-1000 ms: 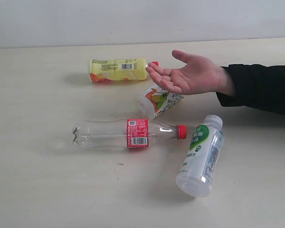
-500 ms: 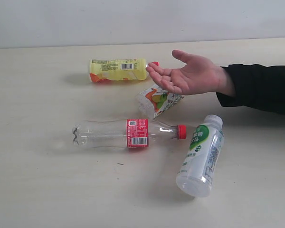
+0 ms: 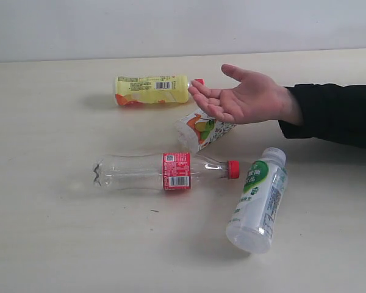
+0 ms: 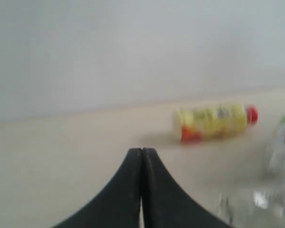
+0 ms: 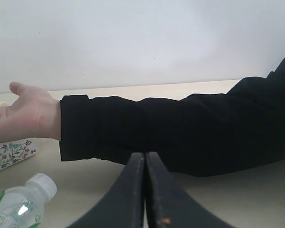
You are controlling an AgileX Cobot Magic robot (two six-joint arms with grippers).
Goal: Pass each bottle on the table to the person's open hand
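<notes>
Four bottles lie on the beige table (image 3: pixel 43 232). The yellow bottle with a red cap (image 3: pixel 151 90) lies at the back, also blurred in the left wrist view (image 4: pixel 213 122). The fruit-print bottle (image 3: pixel 202 129) rests partly under the person's open hand (image 3: pixel 244 94). The clear bottle with red label and cap (image 3: pixel 165 171) lies in the middle. The white-green labelled bottle (image 3: pixel 257 198) lies to the right of it, its white cap showing in the right wrist view (image 5: pixel 19 202). My left gripper (image 4: pixel 141 151) and right gripper (image 5: pixel 145 155) are both shut and hold nothing; neither shows in the exterior view.
The person's black-sleeved forearm (image 3: pixel 332 113) reaches in from the right above the table, and fills the right wrist view (image 5: pixel 180 133) just beyond my right gripper. A pale wall (image 3: pixel 171 27) runs behind the table's far edge.
</notes>
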